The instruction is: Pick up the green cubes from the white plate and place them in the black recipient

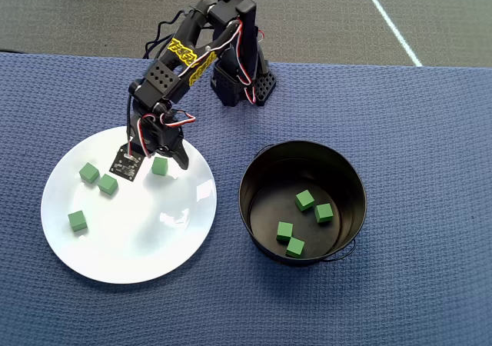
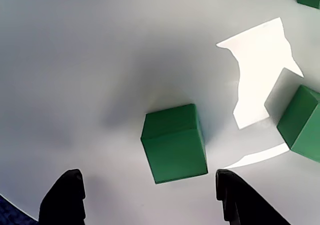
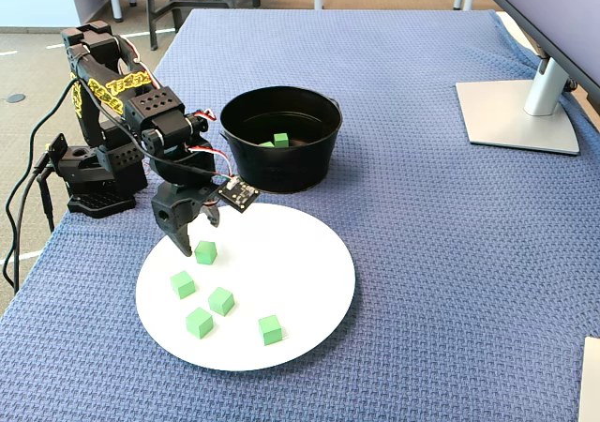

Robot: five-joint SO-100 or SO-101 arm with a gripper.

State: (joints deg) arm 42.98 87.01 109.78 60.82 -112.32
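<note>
I have the gripper (image 2: 150, 197) low over the white plate (image 1: 146, 246), with its two fingers spread wide and nothing between them yet; in the wrist view one green cube (image 2: 174, 142) sits on the plate between the two black fingertips, a little ahead of them and closer to the right one. In the overhead view this is the cube (image 1: 159, 165) nearest the far edge of the table, on the part of the plate beside the arm's base. Four other cubes (image 1: 98, 178) lie on the plate toward the left edge of the table, well clear of this one. The black recipient (image 1: 254, 177) stands to the right of the plate in this view, near it, and already holds four cubes (image 1: 304, 223). I think almost half of the task is done. For a good grasp I would move the gripper slightly forward and to the right, so the cube is centred, then go down until the fingertips are almost on the plate. The cube is turned a little against the fingers, so I would close slowly and let it square itself; a fast close could push it away on the glossy plate.
</note>
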